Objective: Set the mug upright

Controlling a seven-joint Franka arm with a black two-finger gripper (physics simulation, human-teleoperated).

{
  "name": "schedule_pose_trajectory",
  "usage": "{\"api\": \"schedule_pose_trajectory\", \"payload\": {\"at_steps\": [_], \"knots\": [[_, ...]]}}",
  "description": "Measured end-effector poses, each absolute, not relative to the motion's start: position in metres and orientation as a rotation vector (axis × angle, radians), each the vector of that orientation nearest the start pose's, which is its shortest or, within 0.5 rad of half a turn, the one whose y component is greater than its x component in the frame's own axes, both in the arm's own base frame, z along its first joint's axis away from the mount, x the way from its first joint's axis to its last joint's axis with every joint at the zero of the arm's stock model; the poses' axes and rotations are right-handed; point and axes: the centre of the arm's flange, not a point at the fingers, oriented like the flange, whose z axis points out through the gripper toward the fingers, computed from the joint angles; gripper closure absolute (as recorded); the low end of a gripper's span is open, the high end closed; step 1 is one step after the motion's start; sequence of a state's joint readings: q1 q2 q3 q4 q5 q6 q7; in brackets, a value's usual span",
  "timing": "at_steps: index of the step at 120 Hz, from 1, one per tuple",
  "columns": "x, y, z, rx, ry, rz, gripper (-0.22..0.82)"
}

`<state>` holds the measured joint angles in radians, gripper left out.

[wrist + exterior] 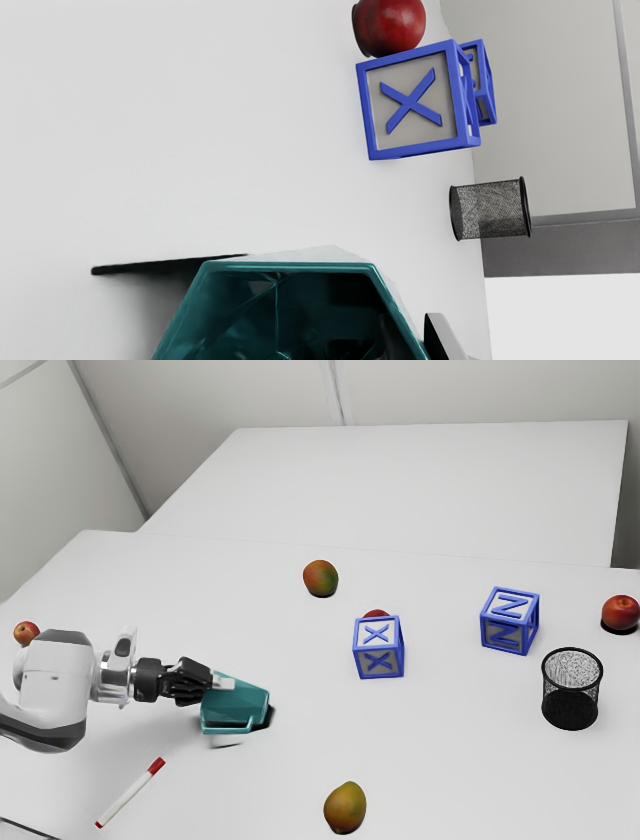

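Note:
The teal mug [236,707] lies tipped over on the exterior view's left, its handle low on the side toward that view's bottom. At its upper edge is my gripper [214,684], reaching in from the exterior view's left. In the wrist view the open mouth of the mug [280,267] faces my hand, and my gripper [407,337] is shut on the side wall, one finger inside the mouth and the other outside. Most of the inner finger is dark against the mug's dark interior. A shadow lies under and beside the mug.
A red-capped marker [130,793] and a yellow-green fruit [345,806] lie near the exterior view's bottom. Farther off are a mango [320,578], the X block [379,648] with a red fruit behind it, the N block [509,621], a mesh cup [571,688] and apples.

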<state>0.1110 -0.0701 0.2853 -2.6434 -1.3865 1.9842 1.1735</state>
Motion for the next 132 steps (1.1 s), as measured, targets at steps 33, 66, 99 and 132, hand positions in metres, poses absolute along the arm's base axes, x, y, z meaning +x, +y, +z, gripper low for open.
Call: {"api": "schedule_pose_trajectory", "payload": {"at_steps": [33,66,99,132], "knots": [[0.452,0.084,0.345,2.105,-0.055,0.583,0.75],[0.517,0.036,0.422,2.823,-1.044,0.221,0.77],[0.498,0.023,0.387,3.117,-0.836,0.096,0.78],[0.435,-0.006,0.349,3.166,-0.408,0.182,0.78]]}}
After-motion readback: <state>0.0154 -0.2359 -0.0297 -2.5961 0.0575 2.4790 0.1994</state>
